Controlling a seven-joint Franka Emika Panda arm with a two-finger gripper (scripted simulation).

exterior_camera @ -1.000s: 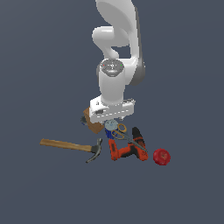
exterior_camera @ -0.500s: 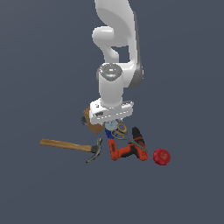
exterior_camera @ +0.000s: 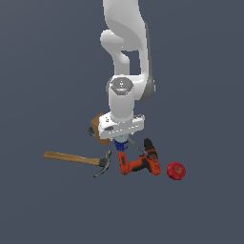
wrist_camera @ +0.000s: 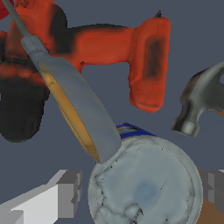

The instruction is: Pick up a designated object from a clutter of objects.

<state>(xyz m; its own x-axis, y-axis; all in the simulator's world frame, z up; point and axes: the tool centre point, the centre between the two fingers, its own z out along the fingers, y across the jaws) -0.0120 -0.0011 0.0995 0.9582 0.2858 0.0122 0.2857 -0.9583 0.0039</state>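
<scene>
Lowered since before, spread hand straddles the blue can, fingers either side.

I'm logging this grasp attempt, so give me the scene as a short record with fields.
target: blue can, grey lid up
end effector: fingers either side of the can, contact unclear
scissors: handle loop overlapping the lid's edge in the wrist view
drill: just beyond the can
hammer: toward the exterior view's left
red ball: apart, exterior view's right

I'm working in a bare simulated scene, not a real room: a flat, featureless dark grey floor runs everywhere. My arm and the scattered items look rendered, with smeared textures.
</scene>
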